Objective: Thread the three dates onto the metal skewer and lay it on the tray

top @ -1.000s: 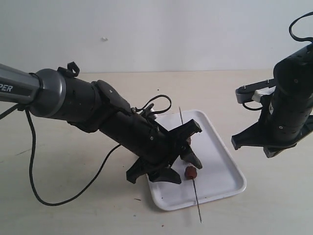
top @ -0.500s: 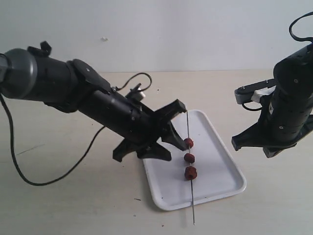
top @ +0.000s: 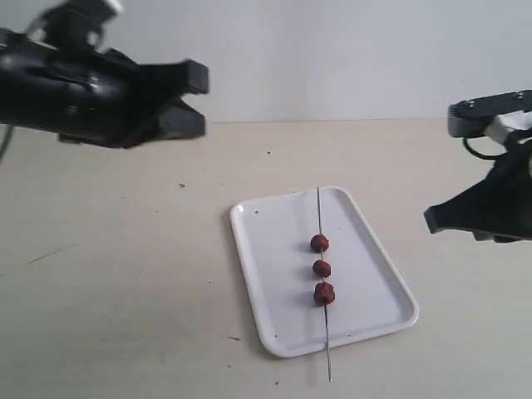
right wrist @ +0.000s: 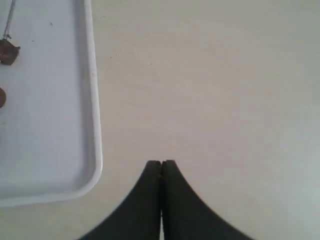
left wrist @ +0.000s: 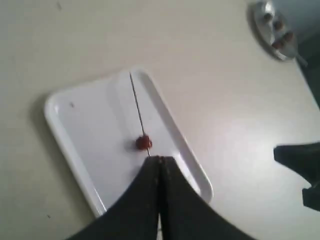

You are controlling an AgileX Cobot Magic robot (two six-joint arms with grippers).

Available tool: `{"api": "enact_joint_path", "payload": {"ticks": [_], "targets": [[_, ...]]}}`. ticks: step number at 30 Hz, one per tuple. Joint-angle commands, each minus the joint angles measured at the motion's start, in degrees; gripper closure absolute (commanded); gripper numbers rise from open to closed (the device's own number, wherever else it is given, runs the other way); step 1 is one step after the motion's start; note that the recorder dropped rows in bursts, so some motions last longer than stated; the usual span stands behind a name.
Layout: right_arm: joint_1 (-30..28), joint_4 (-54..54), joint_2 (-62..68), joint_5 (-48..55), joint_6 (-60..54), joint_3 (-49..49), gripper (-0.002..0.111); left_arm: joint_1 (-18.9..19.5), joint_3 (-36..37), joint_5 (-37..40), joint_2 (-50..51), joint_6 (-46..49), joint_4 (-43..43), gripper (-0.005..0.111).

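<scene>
Three dates [top: 322, 268] sit threaded in a row on the metal skewer [top: 319, 212], each a little apart from the next, and the skewer lies lengthwise on the white tray [top: 270, 258]. It rests over the tray's middle, its far end at the far rim and its near tip poking out past the near rim over the pale surface [top: 125, 274]. The dates lie around the middle of the tray

The left claw [top: 189, 100] hangs high at the far left, well apart from the tray, with its two jaws pressed together and nothing between them. From its wrist camera only one date shows; the dark fingers [left wrist: 145, 200] hide the others. That same view catches a metal part of the right arm, blurred, well apart from the tray

The right claw [right wrist: 161, 164] hovers at the right, above bare surface just beside the tray's rim, jaws also together and empty, touching neither tray nor skewer
</scene>
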Motion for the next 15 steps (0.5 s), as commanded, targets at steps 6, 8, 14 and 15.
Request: {"api": "enact_joint_path", "payload": {"ticks": [6, 8, 14, 15], "targets": [[-0.2, 5.5, -31.1, -3.4, -1.0, 13.9, 0.108, 0.1, 21.0, -11.3, -35.2, 10.9, 0.7, 0.107], [-0.2, 5.5, -40.2, -5.3, -6.1, 14.6, 0.108, 0.1, 28.0, -15.9, -46.6, 9.4, 0.3, 0.107], [-0.2, 6.9, -51.8, -3.9, -6.4, 14.7, 0.108, 0.1, 37.4, -15.1, -63.7, 9.7, 0.8, 0.107], [-0.2, 8.4, -52.9, -3.4, -6.4, 14.7, 0.108, 0.1, 38.2, -15.6, -65.6, 9.7, 0.8, 0.107]]}}
